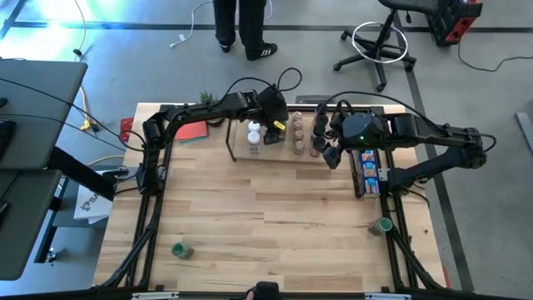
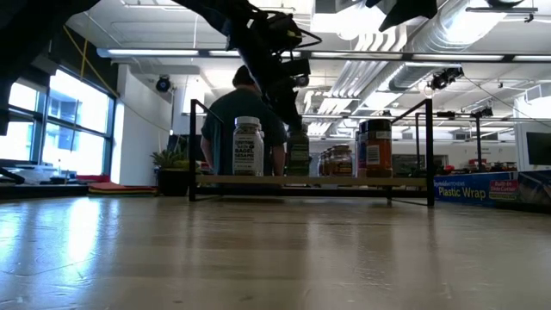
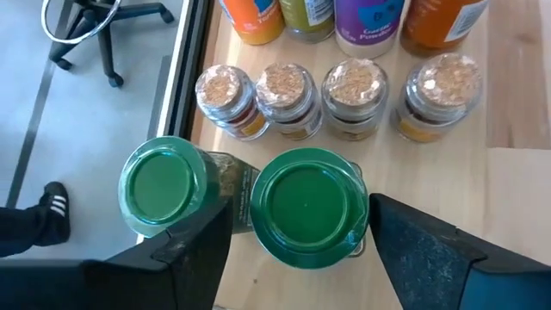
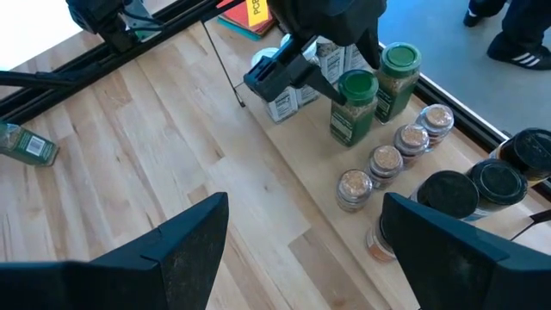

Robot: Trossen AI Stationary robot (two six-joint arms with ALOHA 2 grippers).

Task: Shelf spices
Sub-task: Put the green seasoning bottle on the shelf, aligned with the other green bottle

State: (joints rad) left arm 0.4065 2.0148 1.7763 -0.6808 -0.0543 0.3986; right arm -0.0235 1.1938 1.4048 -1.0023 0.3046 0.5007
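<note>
The shelf [image 1: 275,153] stands at the table's far middle with several spice jars on it. My left gripper [image 3: 301,226] reaches down over its left part, open. Its fingers [image 3: 202,250] stand close on either side of a green-lidded jar [image 3: 306,207], which stands upright on the shelf beside a second green-lidded jar [image 3: 164,185]. Right of them stands a row of clear-topped jars [image 3: 344,90]. My right gripper [image 4: 301,250] hangs open above the table, just near of the shelf's right part [image 1: 333,155], with nothing between its fingers.
Two green-lidded jars lie loose on the table, near left [image 1: 181,250] and near right [image 1: 381,225]. A long blue box [image 1: 366,171] lies right of the shelf. A potted plant [image 1: 206,98] and a red flat thing [image 1: 193,131] sit far left. A person [image 1: 241,29] stands beyond the table.
</note>
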